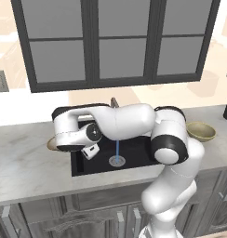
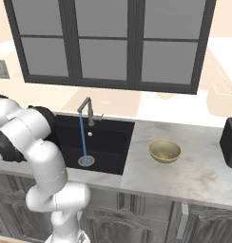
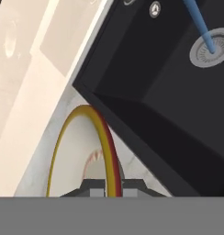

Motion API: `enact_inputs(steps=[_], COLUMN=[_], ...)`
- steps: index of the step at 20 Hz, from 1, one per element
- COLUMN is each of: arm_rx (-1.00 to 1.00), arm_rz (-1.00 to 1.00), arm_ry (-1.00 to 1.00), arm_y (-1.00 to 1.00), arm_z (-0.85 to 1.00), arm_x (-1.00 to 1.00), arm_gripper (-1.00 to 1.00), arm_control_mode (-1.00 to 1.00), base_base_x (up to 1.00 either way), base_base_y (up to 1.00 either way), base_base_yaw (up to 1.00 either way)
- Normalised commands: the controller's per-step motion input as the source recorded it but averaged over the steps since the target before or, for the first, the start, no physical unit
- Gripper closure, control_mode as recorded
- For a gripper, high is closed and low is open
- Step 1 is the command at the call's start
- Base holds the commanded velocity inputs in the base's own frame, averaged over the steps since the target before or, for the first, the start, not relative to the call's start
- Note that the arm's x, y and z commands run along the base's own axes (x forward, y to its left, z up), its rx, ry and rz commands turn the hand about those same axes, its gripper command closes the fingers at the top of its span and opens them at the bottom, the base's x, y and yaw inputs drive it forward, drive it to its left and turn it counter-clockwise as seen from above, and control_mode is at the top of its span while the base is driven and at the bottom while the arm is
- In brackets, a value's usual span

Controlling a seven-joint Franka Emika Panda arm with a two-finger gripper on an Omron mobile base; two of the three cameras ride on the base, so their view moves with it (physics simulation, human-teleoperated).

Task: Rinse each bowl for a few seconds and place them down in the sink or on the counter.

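My gripper (image 3: 113, 186) is shut on the rim of the shallow bowl (image 3: 72, 151), which has a tan-orange rim and a cream inside. The bowl stands steeply on edge above the counter (image 3: 132, 167), just beside the left rim of the black sink (image 3: 146, 92). In the left base view a sliver of this bowl (image 1: 50, 144) peeks out behind my hand at the sink's (image 1: 134, 148) left side. The deeper olive-yellow bowl (image 1: 201, 131) (image 2: 164, 150) sits upright on the counter (image 2: 184, 175) right of the sink (image 2: 108, 142).
The grey faucet (image 2: 88, 110) is running; a blue stream (image 2: 82, 137) falls onto the round drain (image 2: 85, 161) (image 3: 209, 48). A black appliance (image 2: 229, 142) stands at the counter's far right. A dark-framed window is above the sink.
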Motion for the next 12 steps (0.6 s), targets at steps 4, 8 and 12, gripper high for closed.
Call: enact_inputs(steps=[4, 8, 12], arm_rx=[0.00, 0.00, 0.00], arm_rz=[0.00, 0.00, 0.00], arm_ry=[0.00, 0.00, 0.01], arm_y=[0.03, 0.08, 0.05], arm_z=[-0.17, -0.21, -0.22], arm_x=[0.00, 0.00, 0.00], arm_gripper=[1.00, 1.00, 1.00], arm_control_mode=[-1.00, -1.00, -1.00], base_base_x=[0.00, 0.00, 0.00], base_base_y=[0.00, 0.00, 0.00], base_base_yaw=[0.00, 0.00, 0.00])
